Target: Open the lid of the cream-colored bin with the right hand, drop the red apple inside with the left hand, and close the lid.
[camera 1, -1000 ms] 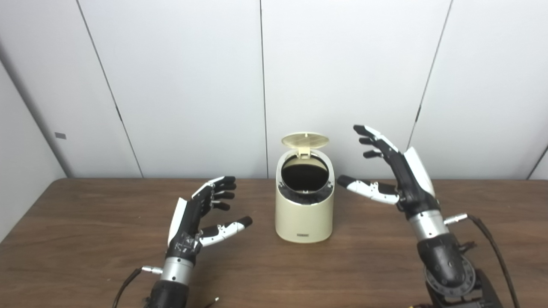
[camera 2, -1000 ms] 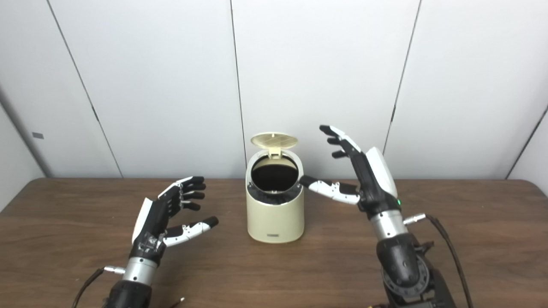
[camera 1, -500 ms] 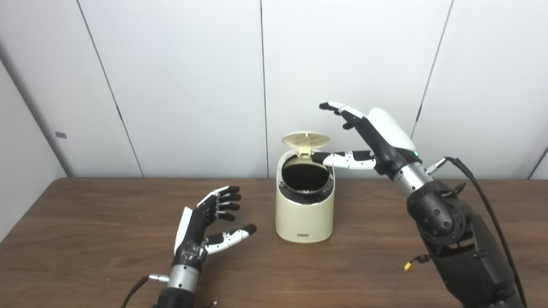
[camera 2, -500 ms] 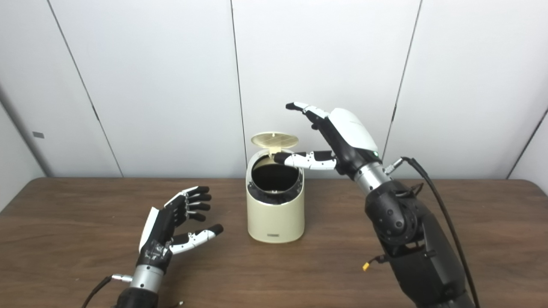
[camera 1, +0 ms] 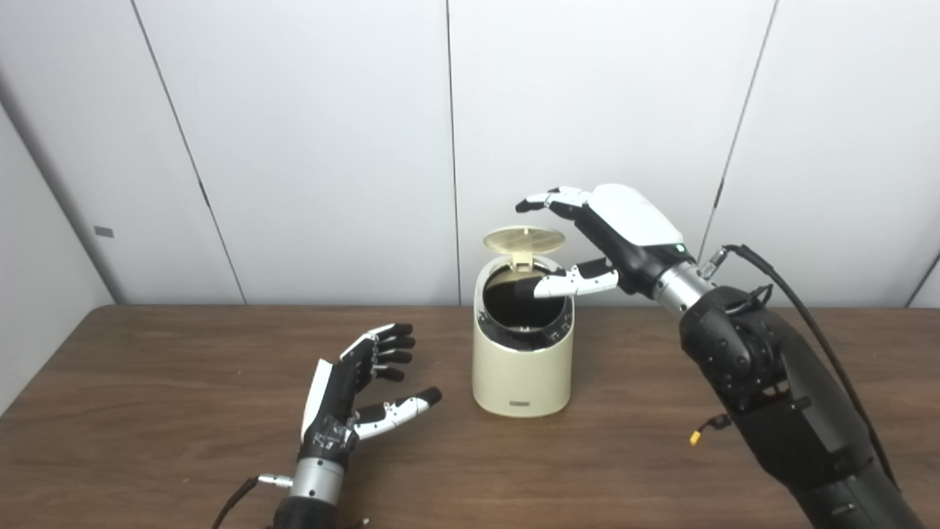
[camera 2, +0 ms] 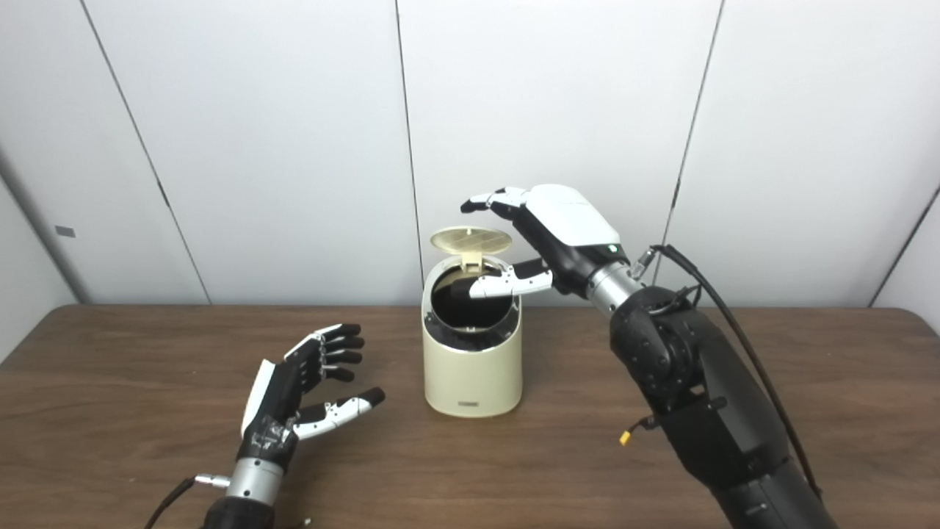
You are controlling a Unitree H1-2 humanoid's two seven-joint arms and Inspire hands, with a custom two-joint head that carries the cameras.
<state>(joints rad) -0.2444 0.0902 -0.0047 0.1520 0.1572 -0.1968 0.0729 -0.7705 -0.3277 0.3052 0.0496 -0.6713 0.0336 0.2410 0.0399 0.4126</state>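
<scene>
Table (camera 1: 147, 411) of dark wood carries the cream-colored bin (camera 1: 522, 367), its lid (camera 1: 523, 239) raised. Right hand (camera 1: 624, 231) hovers above the lid, fingers spread, empty, thumb across the opening. Left hand (camera 1: 345, 400) rests open, fingers apart. No apple shows.

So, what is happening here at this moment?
The right hand reaches over the cream-colored bin, its fingers above the lid, which stands open. The left hand rests open above the table, holding nothing. No apple is visible; the bin's inside looks dark.
</scene>
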